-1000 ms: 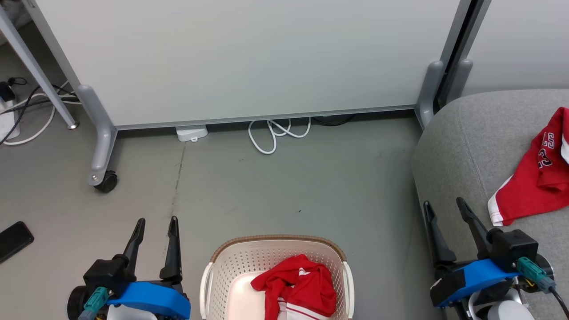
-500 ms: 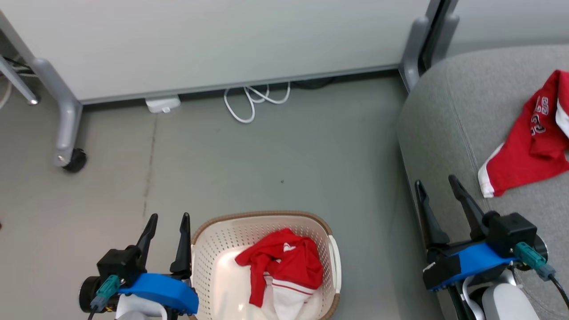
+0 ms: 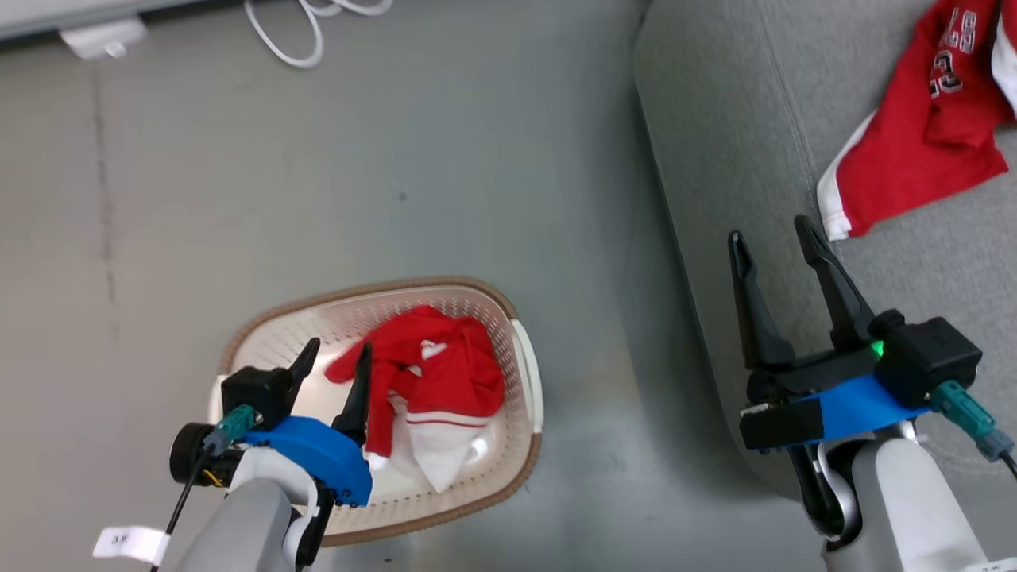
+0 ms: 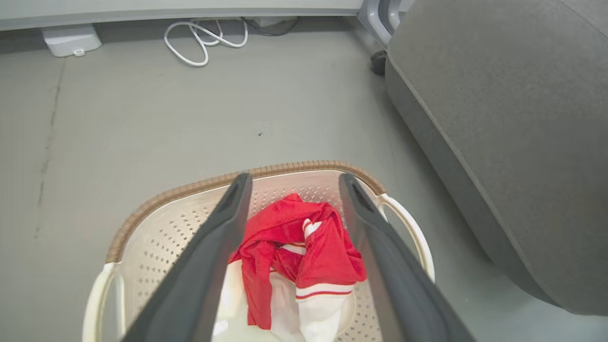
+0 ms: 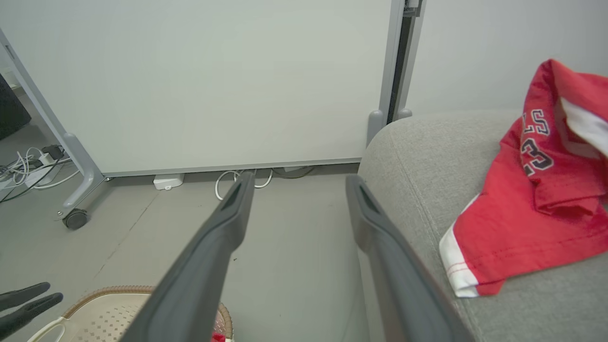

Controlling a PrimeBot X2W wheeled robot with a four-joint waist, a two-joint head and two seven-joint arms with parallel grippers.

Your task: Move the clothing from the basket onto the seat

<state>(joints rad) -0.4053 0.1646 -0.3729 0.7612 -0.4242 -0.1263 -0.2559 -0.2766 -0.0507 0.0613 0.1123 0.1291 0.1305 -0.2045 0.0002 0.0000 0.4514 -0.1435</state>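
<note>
Here the left tool (image 3: 340,345), fingers apart, hangs over the basket (image 3: 381,287) and its red garment (image 3: 445,373); the right tool (image 3: 767,229), likewise apart, hovers at the seat (image 3: 715,159) edge.

A smooth grey concrete floor (image 3: 477,159) spreads across the head view. A thin dark crack (image 3: 106,238) runs up it toward 10 o'clock, and a small dark speck (image 3: 402,196) sits near the middle. At 11 o'clock a looped white cable (image 3: 298,36) lies on the floor, with a flat white plastic box (image 3: 103,38) on its 9 o'clock side. In the right wrist view a large pale panel in a grey metal frame (image 5: 199,80) stands at 12 o'clock. Its angled grey leg ends in a black caster wheel (image 5: 76,219) toward 9 o'clock, near a tangle of white and black cables (image 5: 28,166).
</note>
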